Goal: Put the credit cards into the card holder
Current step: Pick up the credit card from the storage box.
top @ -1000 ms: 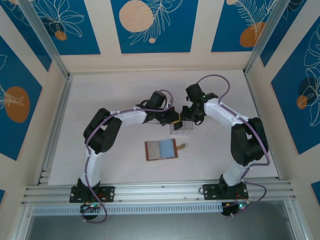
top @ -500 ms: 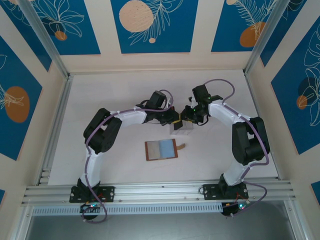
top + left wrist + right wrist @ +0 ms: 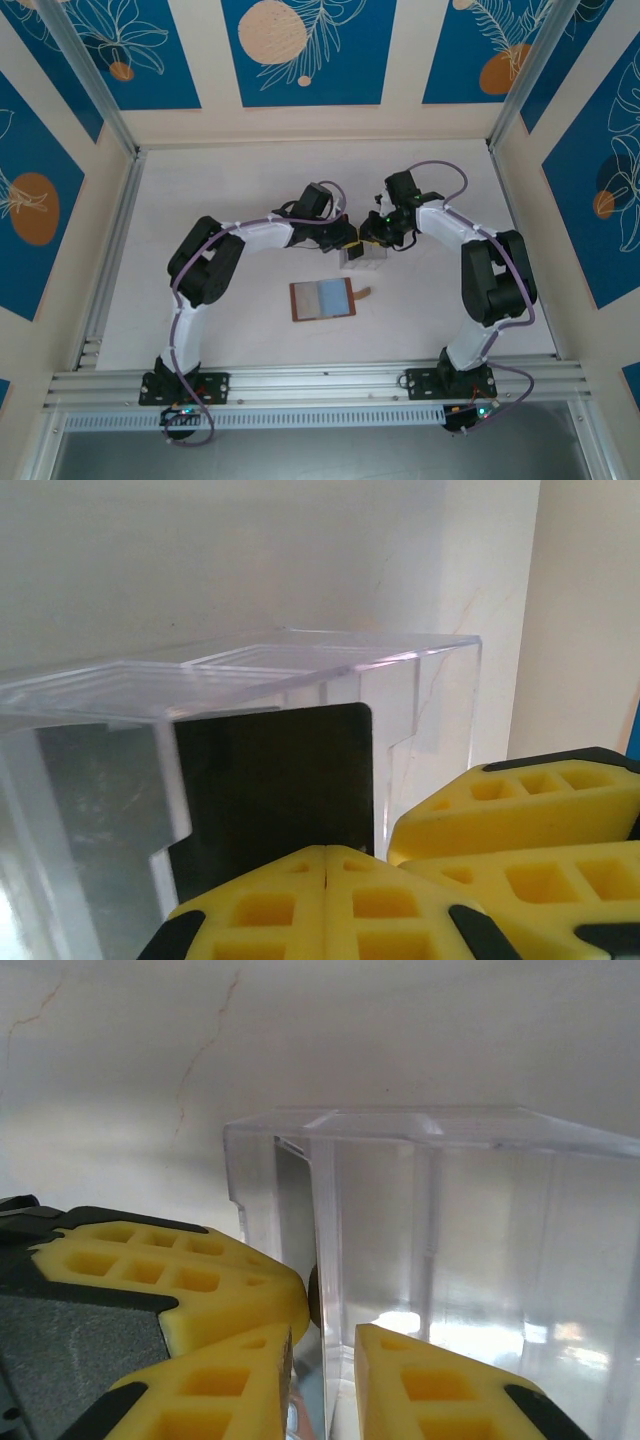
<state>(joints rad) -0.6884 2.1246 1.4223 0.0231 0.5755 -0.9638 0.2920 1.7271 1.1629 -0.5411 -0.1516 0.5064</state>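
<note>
My right jaws have moved in, now narrow astride the clear plastic tray's (image 3: 430, 1210) wall. Left jaws are shut at the thin black card (image 3: 270, 780) standing inside. The brown leather wallet (image 3: 323, 299) lies open nearer; extraction is pending.

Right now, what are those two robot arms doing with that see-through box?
Both arms meet at the clear plastic tray. The left gripper is shut, right in front of a black card standing in the tray. The right gripper has its jaws slightly apart around one tray wall. The brown wallet lies open nearer the arm bases, untouched.
</note>
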